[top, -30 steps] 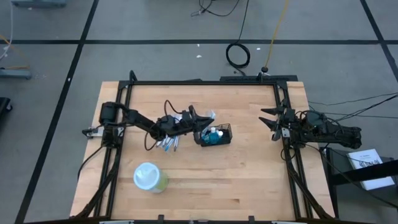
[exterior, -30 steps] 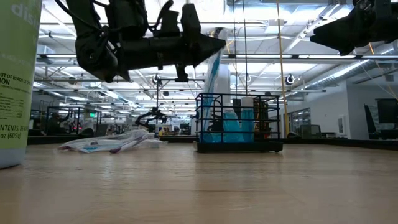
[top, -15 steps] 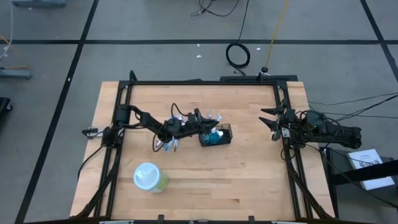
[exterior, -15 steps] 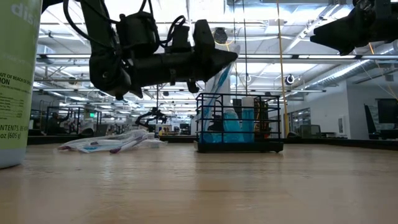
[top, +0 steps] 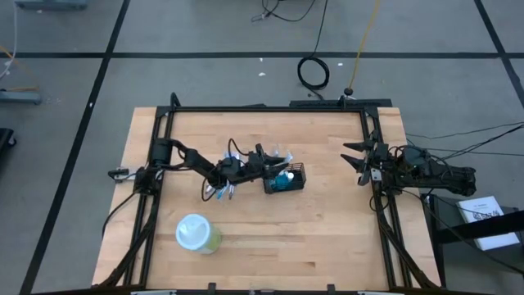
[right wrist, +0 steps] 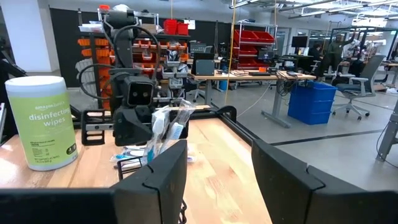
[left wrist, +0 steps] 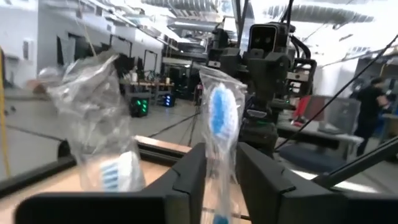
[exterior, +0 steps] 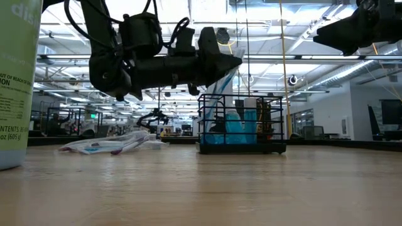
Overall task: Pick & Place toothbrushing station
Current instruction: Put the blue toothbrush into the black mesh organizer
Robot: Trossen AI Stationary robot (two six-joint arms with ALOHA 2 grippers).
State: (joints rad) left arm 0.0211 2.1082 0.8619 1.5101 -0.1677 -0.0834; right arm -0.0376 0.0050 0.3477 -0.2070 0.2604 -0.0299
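Pretty clearly a big open robotics lab or workshop. The wooden table sits on a grey floor marked with black tape lines, with cables lying loose. Behind it there are red storage bins, orange shelving, desks with monitors, office chairs and exposed ceiling ducts.

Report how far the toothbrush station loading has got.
Done: blue items already stand in the black caddy. In hand: the left end effector is letting go of a wrapped toothbrush in the caddy. Left: several wrapped toothbrushes lie on the table. The right end effector waits at the table's edge.
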